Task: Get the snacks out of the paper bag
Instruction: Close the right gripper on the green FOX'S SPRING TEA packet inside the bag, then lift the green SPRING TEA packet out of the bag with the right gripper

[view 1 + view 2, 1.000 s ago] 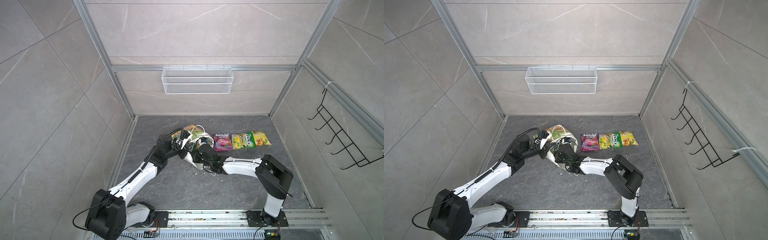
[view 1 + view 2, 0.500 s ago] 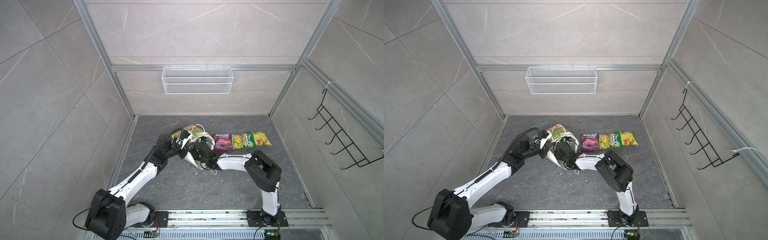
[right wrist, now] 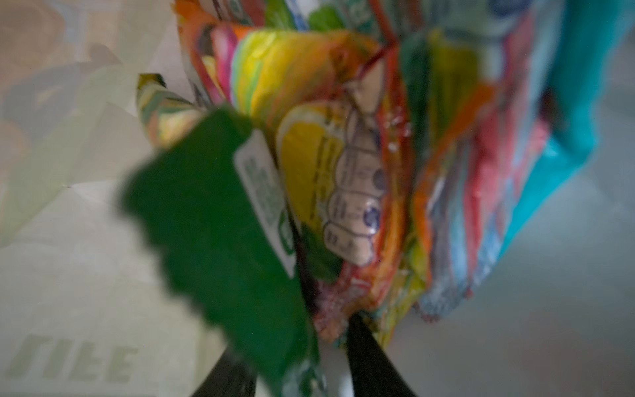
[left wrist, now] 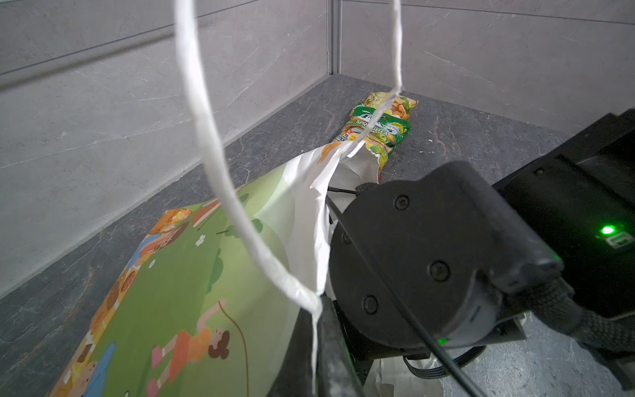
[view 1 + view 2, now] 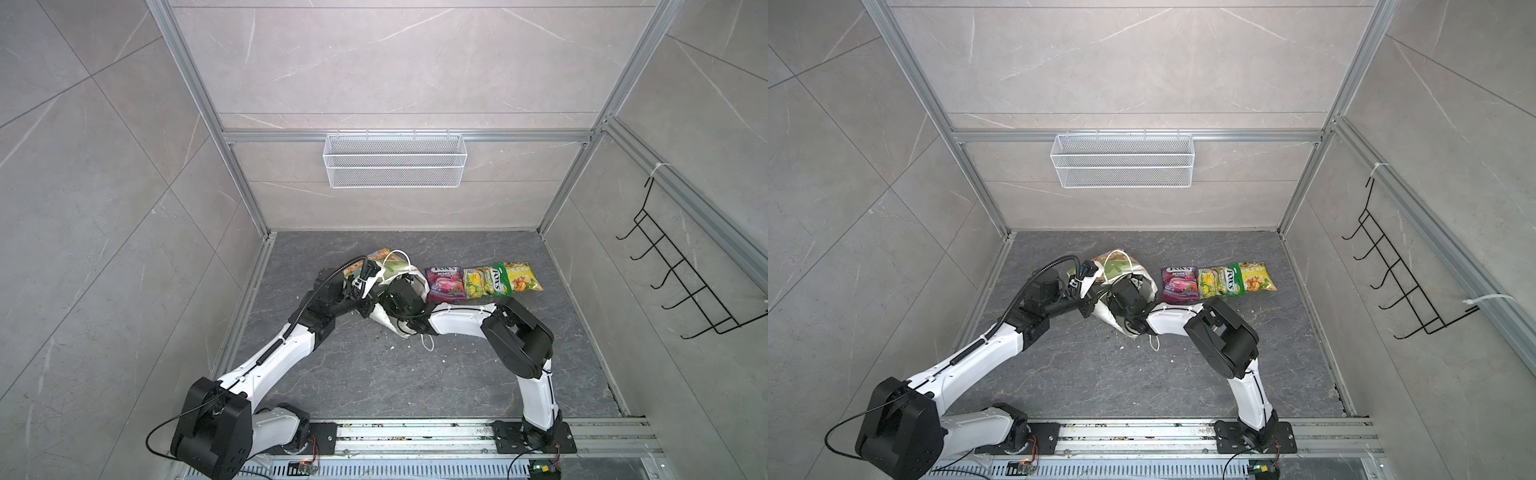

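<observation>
Since one second ago, the right arm's elbow is coming nearer to the paper bag (image 5: pixel 394 270) and its wrist is reaching deeper into the bag's mouth. The left arm, the bag and the row of snacks (image 5: pixel 1221 282) on the tabletop (image 5: pixel 457 374) are staying where they were.

The bag is lying tilted on the dark tabletop, left of the middle in both top views, with its mouth turned to the right arm. The left gripper (image 4: pixel 318 330) is holding the bag's rim. Its fingers (image 4: pixel 335 357) are closed on the white paper just where the cord handle (image 4: pixel 213 144) is joining it, and the handle is looping up free.

The right gripper (image 3: pixel 295 340) is inside the bag. Its fingers (image 3: pixel 371 357) are standing partly apart with edges of pouches between them. This wrist view is blurred, so we cannot tell if they are pressing on any pouch. In front of them we are seeing three snacks crowded together on edge: a green pouch (image 3: pixel 213 223), a yellow-orange pouch (image 3: pixel 319 165) and a teal-red pouch (image 3: pixel 508 178).

Outside the bag, a purple pouch (image 5: pixel 444 284), a yellow-green pouch (image 5: pixel 482 282) and a yellow pouch (image 5: pixel 521 276) are lying flat in a row, edge to edge. The purple one is lying just beside the bag. A white wire basket (image 5: pixel 395 166) is hanging on the back wall.
</observation>
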Controlling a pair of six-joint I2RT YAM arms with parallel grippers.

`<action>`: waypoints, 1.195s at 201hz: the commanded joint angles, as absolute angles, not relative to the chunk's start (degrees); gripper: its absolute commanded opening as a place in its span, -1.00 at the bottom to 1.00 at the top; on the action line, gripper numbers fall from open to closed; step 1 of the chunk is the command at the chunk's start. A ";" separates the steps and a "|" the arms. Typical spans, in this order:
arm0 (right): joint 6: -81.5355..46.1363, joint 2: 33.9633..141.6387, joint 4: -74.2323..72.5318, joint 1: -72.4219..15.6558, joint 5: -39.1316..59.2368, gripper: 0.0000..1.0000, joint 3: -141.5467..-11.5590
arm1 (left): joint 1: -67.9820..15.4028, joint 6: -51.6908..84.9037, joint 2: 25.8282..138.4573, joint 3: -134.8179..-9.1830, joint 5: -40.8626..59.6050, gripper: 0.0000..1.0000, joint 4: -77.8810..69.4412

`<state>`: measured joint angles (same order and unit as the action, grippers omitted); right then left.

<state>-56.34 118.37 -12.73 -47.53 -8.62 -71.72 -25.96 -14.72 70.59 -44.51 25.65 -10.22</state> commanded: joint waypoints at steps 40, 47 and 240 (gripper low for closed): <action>-55.58 117.88 -14.23 -47.86 -11.29 -0.76 -71.71 | -26.54 -14.58 70.57 -46.00 27.87 -1.00 -15.07; -55.09 117.05 -14.30 -47.89 -11.17 -0.79 -71.17 | -26.55 -14.67 70.73 -46.02 27.62 -1.00 -15.14; -45.14 89.06 -5.23 -48.43 -8.49 -1.00 -54.73 | -26.54 -15.46 72.67 -45.18 22.99 -1.00 -17.06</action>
<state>-49.60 93.97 -8.71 -48.36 -8.56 -54.33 -26.55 -14.83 72.49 -44.45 24.08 -13.85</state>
